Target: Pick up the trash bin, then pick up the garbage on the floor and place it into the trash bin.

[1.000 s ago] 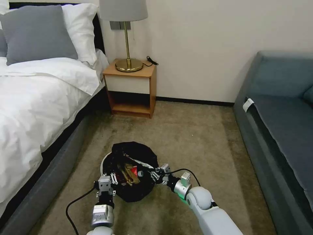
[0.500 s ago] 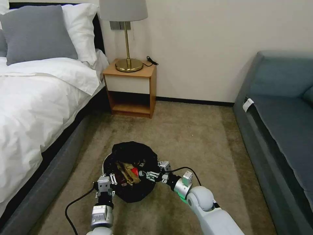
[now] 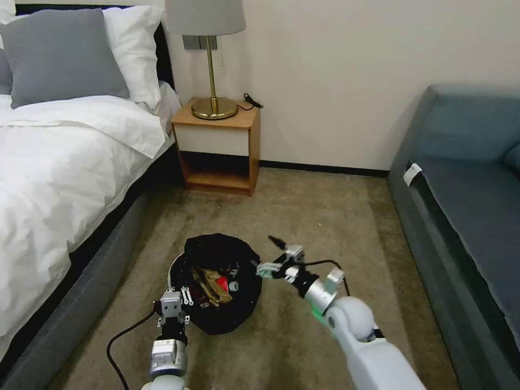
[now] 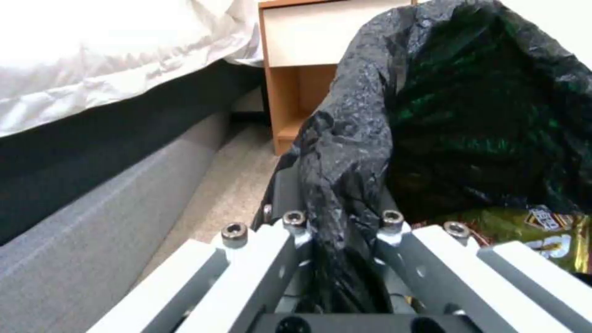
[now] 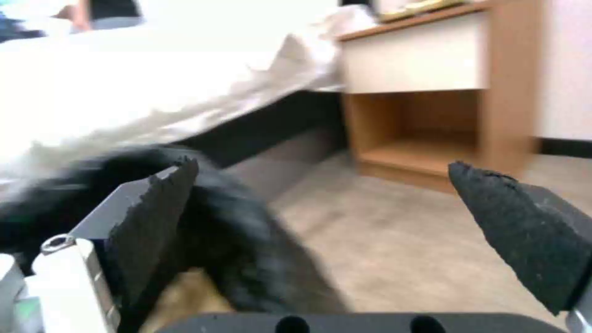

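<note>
Two grippers: both low over the carpet (image 3: pixel 325 216), either side of the trash bin (image 3: pixel 219 281).
Left gripper (image 3: pixel 187 297): nearest; fingers pinched together on the bin's near-left rim, black liner bunched between them in the left wrist view (image 4: pixel 336 217).
Trash bin: held by the left gripper between bed (image 3: pixel 59 179) and sofa (image 3: pixel 466 206); white wall just visible under the liner at its left side.
Garbage (image 3: pixel 214 284): inside the bin; brown crumpled wrapper, something red, a white cap.
Right gripper (image 3: pixel 268 253): just beyond the bin's right rim, fingers spread wide apart, nothing between them.
Nightstand (image 3: pixel 219 146): far, against the wall by the bed's head, brass lamp (image 3: pixel 211 65) on top.
</note>
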You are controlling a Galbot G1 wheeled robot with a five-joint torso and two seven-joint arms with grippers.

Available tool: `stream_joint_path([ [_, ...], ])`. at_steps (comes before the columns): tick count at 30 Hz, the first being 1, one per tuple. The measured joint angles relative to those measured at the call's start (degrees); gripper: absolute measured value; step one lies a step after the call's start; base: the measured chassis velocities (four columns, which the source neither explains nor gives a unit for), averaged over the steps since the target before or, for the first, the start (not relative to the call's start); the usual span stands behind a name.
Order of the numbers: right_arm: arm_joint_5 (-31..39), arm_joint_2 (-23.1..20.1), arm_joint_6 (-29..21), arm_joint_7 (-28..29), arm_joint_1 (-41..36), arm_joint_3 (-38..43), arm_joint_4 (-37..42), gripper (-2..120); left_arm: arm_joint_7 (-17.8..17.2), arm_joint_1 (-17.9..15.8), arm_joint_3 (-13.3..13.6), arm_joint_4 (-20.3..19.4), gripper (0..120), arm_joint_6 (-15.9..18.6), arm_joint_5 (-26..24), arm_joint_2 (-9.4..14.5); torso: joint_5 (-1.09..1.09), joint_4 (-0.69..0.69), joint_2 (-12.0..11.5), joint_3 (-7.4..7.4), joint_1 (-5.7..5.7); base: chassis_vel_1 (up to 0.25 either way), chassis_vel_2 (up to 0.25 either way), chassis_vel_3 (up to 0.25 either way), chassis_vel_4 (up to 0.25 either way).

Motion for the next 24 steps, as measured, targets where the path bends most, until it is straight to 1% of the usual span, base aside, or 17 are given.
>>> stream_joint_path([
  [1,0.0,0.0,0.0,0.0,0.0,0.0,0.0,100,0.0,0.0,0.0,0.0,4,0.0,0.0,0.0,0.0,0.0,0.0,0.0,0.0,0.0,0.0,0.0,0.0],
  [3,0.12,-0.33,0.0,2.16,0.09,2.08,-1.43,100,-0.15,-0.12,0.05,0.01,4,0.01,-0.25,0.13,0.0,0.0,0.0,0.0,0.0,0.0,0.0,0.0,0.0],
  [4,0.04,-0.49,-0.14,4.19,0.09,3.41,-2.75,100,-0.29,-0.16,0.08,0.01,4,0.02,-0.46,0.24,0.0,0.0,0.0,0.0,0.0,0.0,0.0,0.0,0.0],
  [5,0.04,-0.49,-0.14,4.19,0.09,3.41,-2.75,100,-0.29,-0.16,0.08,0.01,4,0.02,-0.46,0.24,0.0,0.0,0.0,0.0,0.0,0.0,0.0,0.0,0.0],
  [7,-0.62,-0.54,-0.34,7.36,0.14,5.34,-5.49,100,-0.46,-0.15,0.1,0.01,4,0.02,-0.91,0.49,0.01,0.0,0.0,0.0,0.0,0.0,0.0,0.0,0.0],
  [8,-0.62,-0.54,-0.34,7.36,0.14,5.34,-5.49,100,-0.46,-0.15,0.1,0.01,4,0.02,-0.91,0.49,0.01,0.0,0.0,0.0,0.0,0.0,0.0,0.0,0.0],
  [11,-1.49,-0.24,-0.21,10.13,0.3,7.37,-9.07,100,-0.56,0.01,0.04,-0.14,4,0.02,-1.32,0.81,0.01,-0.01,0.0,0.0,0.0,0.0,0.0,0.0,0.0],
  [16,-1.82,0.24,0.53,11.34,0.5,9.47,-12.52,100,-0.83,0.25,-0.07,-0.41,4,-0.01,-1.97,1.23,0.01,0.0,0.0,0.0,0.0,0.0,0.0,0.0,0.0],
  [19,-1.67,0.44,0.81,11.53,0.23,11.49,-15.1,100,-1.56,0.23,-0.3,-0.62,4,-0.1,-3.02,1.65,0.01,0.0,0.0,0.0,0.0,0.0,0.0,0.0,0.0],
  [24,-1.57,0.58,0.96,11.54,-0.01,13.24,-16.46,100,-2.05,0.22,-0.23,-1.08,4,-0.12,-3.67,1.95,0.0,0.0,0.0,0.0,0.0,0.0,0.0,0.0,0.0],
])
